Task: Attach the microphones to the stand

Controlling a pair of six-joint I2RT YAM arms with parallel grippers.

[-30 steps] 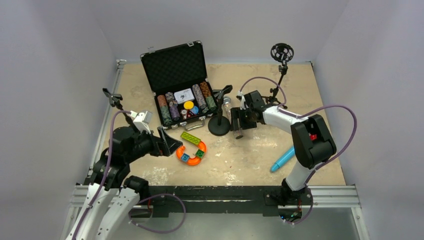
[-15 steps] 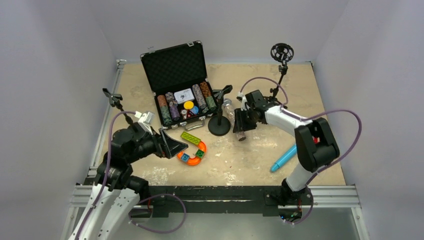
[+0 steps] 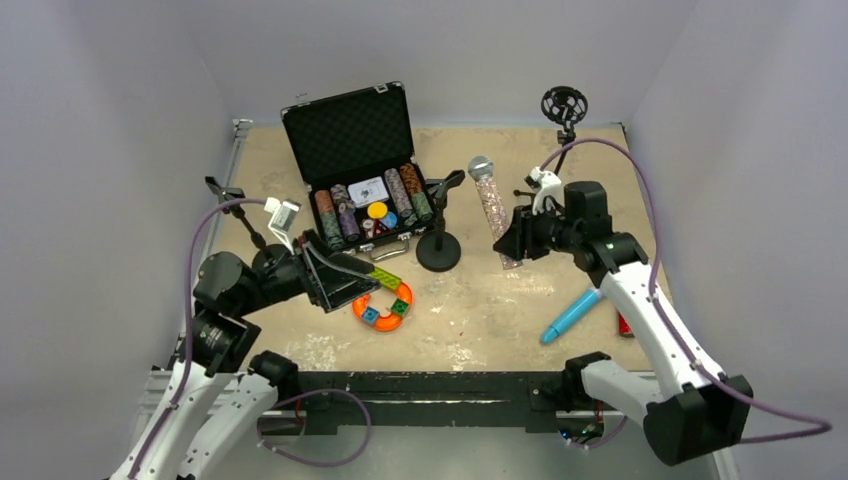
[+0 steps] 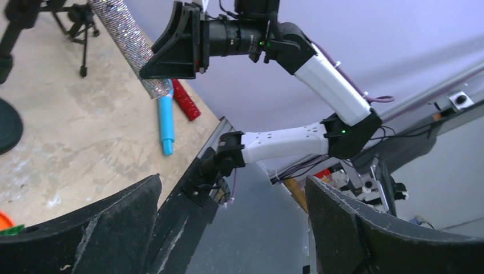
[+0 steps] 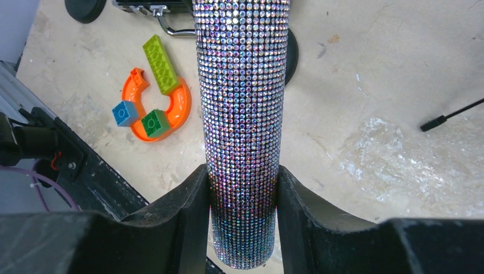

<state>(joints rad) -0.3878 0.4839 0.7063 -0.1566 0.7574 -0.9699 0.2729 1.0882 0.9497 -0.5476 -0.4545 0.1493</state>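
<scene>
table (image 3: 600, 170) beige, scuffed; grey walls (image 3: 450, 50) | right gripper (image 3: 512, 238) clamps glitter microphone (image 5: 242, 103) | left gripper (image 4: 231, 222) apart

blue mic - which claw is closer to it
Right. The right claw holds the glitter mic just beyond the blue mic; the left claw is far off, by the orange toy.

Plain pale-lilac walls (image 3: 120, 100) around a scuffed beige tabletop (image 3: 480, 310) with aluminium edge rails (image 3: 230, 160)

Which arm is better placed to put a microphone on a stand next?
Right: the right gripper is shut on the glitter microphone, off the table near the stand; the left gripper is open and empty.
</scene>
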